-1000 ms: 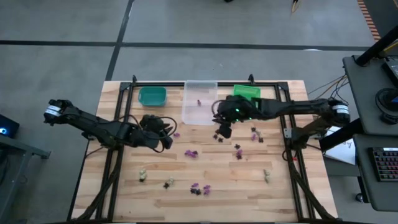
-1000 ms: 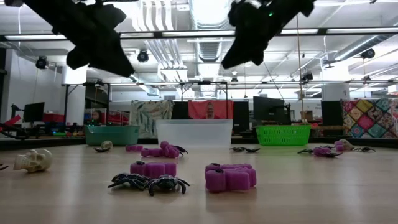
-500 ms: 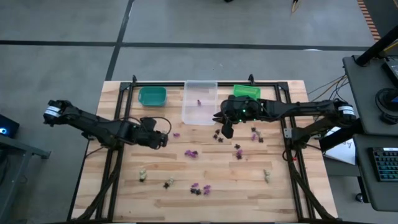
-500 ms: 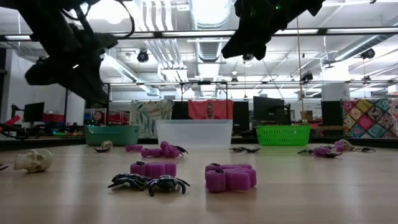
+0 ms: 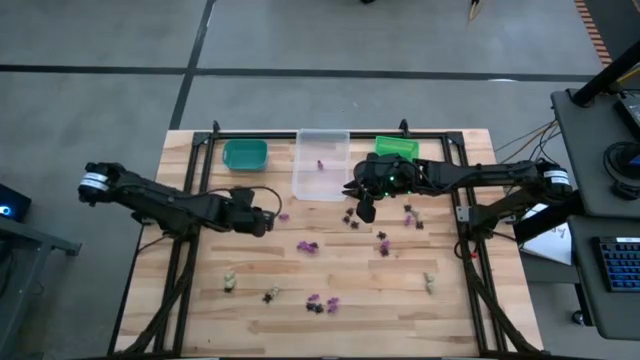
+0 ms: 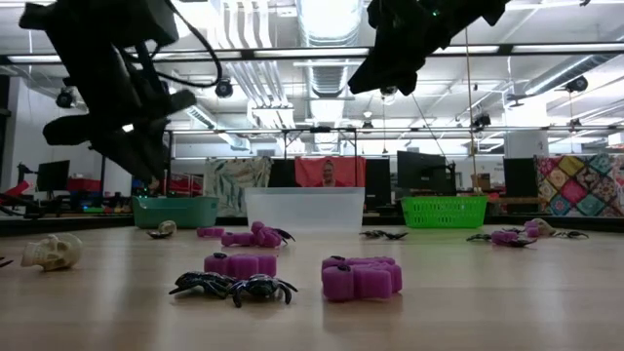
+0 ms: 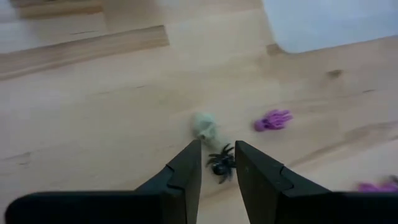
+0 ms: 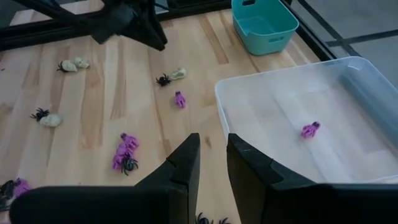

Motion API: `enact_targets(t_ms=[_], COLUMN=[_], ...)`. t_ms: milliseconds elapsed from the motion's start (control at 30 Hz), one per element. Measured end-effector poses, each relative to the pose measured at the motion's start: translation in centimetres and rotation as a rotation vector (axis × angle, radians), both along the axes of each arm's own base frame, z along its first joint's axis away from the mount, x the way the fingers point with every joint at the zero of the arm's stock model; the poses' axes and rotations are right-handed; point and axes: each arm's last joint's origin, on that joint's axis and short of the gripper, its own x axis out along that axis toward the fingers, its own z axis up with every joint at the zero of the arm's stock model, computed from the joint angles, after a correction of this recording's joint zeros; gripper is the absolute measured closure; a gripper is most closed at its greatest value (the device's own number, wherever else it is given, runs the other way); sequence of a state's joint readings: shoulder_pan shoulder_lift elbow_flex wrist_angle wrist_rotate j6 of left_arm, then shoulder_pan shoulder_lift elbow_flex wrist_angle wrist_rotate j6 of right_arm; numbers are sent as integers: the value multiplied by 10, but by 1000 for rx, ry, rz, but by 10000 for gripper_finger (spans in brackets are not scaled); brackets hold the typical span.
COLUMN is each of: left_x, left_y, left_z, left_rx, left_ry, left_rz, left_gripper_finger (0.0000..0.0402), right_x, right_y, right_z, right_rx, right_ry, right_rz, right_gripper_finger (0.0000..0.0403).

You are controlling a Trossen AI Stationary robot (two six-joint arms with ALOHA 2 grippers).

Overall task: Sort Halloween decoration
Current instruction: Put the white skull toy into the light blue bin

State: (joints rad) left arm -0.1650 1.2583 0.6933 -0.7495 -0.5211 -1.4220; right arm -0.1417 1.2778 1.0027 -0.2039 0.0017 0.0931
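Note:
The Halloween decoration lies scattered on the wooden table point(image 5: 330, 270) as tiny purple, black and beige trinkets. My left gripper point(image 7: 217, 163) hovers open, tipped down, over a black spider point(image 7: 221, 165), with a beige skull point(image 7: 204, 127) and a purple piece point(image 7: 273, 119) just beyond. The spider shows on the table through the gap between the fingers. My right gripper point(image 8: 212, 155) hangs open and empty in the air by the near edge of the clear bin point(image 8: 298, 118). One purple trinket point(image 8: 310, 129) lies in that bin.
A teal bin point(image 5: 245, 154), the clear bin point(image 5: 321, 163) and a green bin point(image 5: 396, 148) stand in a row at the far edge. Loose trinkets lie at mid-table point(image 5: 307, 245), toward the right point(image 5: 383, 240) and near the front edge point(image 5: 320, 303).
My left gripper has sunk toward the table, rolled about its own axis and tipped more steeply downward over the spider and skull. Its arm has stretched out lower. No trinket has moved.

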Motion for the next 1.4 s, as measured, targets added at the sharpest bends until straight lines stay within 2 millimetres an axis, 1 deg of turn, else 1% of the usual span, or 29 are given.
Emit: enact_targets(t_ms=[133, 367, 500, 600, 733, 900, 1067, 1400], left_x=[5, 13, 18, 21, 24, 31, 33, 39], left_y=[0, 1, 1, 2, 3, 2, 3, 5], left_z=[-7, -16, -23, -26, -32, -43, -52, -66], left_rx=[22, 41, 62, 80, 86, 88, 93, 113], left_ry=[41, 64, 82, 75, 89, 94, 131, 148], left_rz=[5, 19, 23, 28, 37, 37, 44, 59], left_gripper_finger=[296, 231, 208, 206, 206, 206, 206, 207], right_x=[0, 0, -4, -6, -7, -7, -7, -7], right_y=[0, 0, 1, 1, 1, 1, 1, 1], right_z=[0, 0, 3, 10, 13, 13, 13, 13], right_rx=[0, 7, 32, 44, 50, 50, 50, 54], right_ry=[0, 1, 59, 92, 112, 112, 113, 113], right_rz=[0, -3, -14, -20, -23, -22, -22, -26], right_gripper_finger=[335, 335, 339, 339, 340, 339, 339, 340])
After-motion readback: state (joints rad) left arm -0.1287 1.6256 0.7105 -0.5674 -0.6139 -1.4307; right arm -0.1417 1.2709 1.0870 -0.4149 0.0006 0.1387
